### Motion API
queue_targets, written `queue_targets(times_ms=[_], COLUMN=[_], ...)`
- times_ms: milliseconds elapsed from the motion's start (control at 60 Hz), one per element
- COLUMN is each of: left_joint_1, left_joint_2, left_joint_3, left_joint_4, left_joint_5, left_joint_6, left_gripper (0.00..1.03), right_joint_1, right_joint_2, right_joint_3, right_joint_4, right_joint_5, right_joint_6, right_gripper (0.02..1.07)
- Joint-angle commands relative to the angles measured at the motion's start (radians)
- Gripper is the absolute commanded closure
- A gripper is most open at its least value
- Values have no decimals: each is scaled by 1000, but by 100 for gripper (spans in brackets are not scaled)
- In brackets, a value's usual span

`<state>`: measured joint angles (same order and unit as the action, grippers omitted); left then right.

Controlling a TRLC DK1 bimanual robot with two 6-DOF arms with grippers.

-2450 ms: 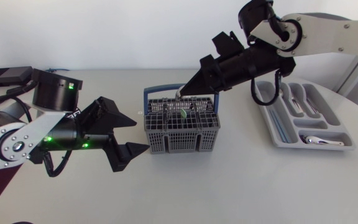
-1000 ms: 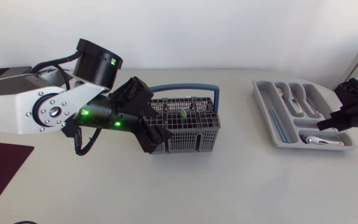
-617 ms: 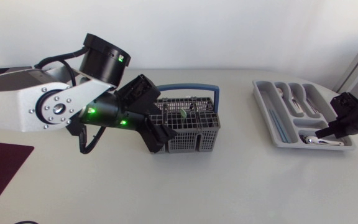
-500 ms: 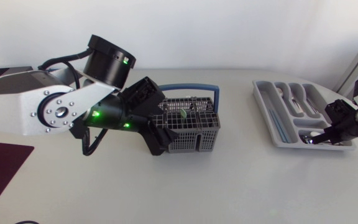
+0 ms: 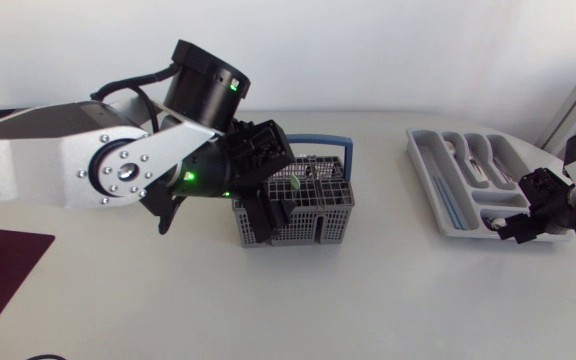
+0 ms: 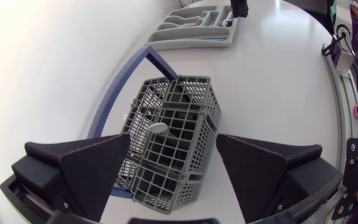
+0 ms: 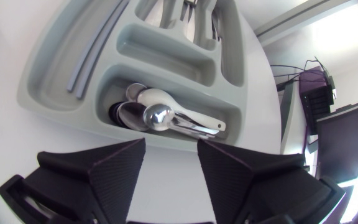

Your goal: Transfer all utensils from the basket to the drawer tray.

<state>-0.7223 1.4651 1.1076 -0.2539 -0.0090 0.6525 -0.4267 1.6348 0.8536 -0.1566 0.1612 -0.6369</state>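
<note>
left gripper (image 6: 173, 149) advanced over basket (image 5: 315, 226)

head: overhead | left wrist: close above basket (image 6: 179, 155), tray (image 6: 191, 40) beyond | right wrist: close above tray

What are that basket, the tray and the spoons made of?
Basket: likely matte grey plastic, a moulded open grid. Tray: probably smooth grey plastic, with rounded moulded compartments and a soft sheen. Spoons: polished metal, judging by their bright mirror-like glints.
</note>
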Motion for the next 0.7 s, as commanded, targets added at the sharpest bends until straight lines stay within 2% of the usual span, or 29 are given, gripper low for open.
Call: queue_targets(times_ms=[0,50,150,233,317,383,483,583,683], left_joint_1=[-11,-11,-20,-32,-35,-39,-39,-37,-32], left_joint_2=[24,31,40,46,55,67,95,120,139], left_joint_3=[35,43,46,37,35,40,49,57,78], left_joint_4=[-10,-10,-10,1,18,21,28,39,42], left_joint_5=[-17,-20,-40,-43,-45,-46,-59,-60,-62], left_joint_6=[79,125,213,320,389,438,509,592,633], left_gripper=[8,12,16,31,40,44,44,53,52], right_joint_1=[23,39,59,82,101,114,134,147,158], right_joint_2=[-46,-72,-113,-132,-151,-167,-194,-225,-245], right_joint_3=[-33,-44,-56,-67,-77,-85,-96,-108,-114], right_joint_4=[0,-3,-4,-12,-12,-12,-11,-11,-11], right_joint_5=[1,-5,-28,-40,-51,-60,-74,-88,-104], right_joint_6=[0,5,13,20,31,39,49,57,66], right_gripper=[22,14,13,12,12,12,12,12,11])
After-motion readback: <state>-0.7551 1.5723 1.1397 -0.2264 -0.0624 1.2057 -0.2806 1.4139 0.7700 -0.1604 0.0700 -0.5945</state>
